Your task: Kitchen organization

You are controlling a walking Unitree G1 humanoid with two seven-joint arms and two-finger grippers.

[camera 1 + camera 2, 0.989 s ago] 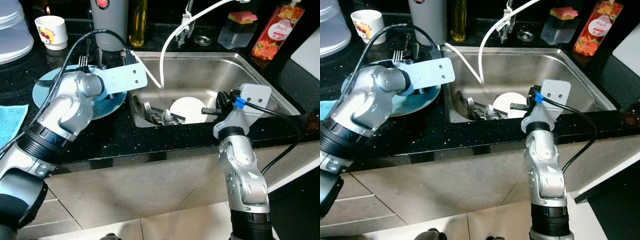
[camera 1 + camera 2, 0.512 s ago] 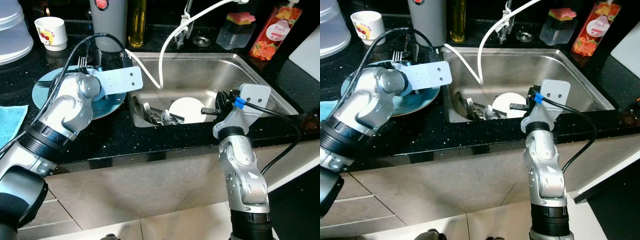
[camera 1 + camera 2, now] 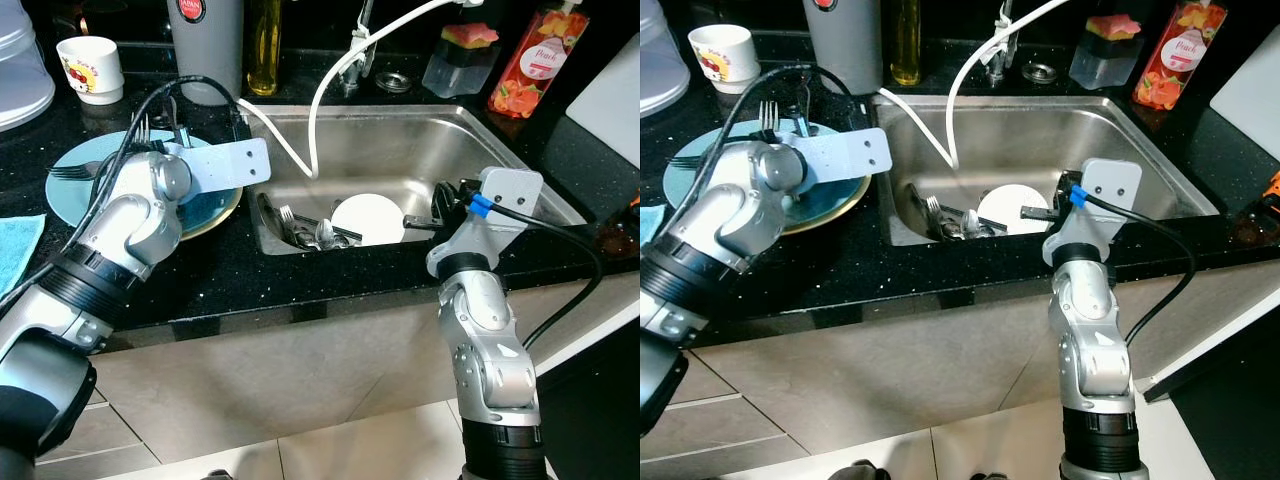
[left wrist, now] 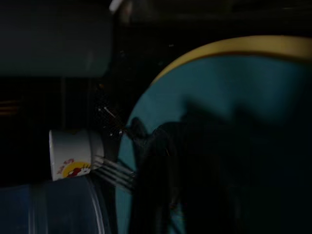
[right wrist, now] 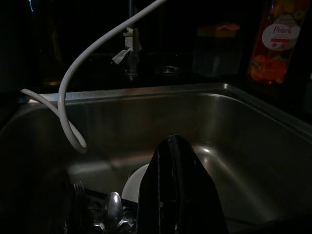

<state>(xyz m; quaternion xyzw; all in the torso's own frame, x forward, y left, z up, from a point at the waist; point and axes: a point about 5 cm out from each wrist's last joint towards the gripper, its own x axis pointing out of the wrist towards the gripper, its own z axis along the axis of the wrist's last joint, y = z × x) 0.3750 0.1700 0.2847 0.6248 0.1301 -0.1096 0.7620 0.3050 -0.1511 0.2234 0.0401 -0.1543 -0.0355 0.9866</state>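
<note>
The right gripper (image 5: 176,187) is held with its fingers pressed together on nothing, poised at the near rim of the sink (image 3: 480,135), apparently readied for reaching in; within the sink, just beyond it, a white plate (image 3: 365,217) and a heap of cutlery (image 3: 305,228) are left, seemingly awaiting sorting; the left gripper (image 4: 156,195) is kept left of the sink over a teal plate (image 3: 75,180) where a fork (image 3: 75,169) lies; its finger state cannot be told.
</note>
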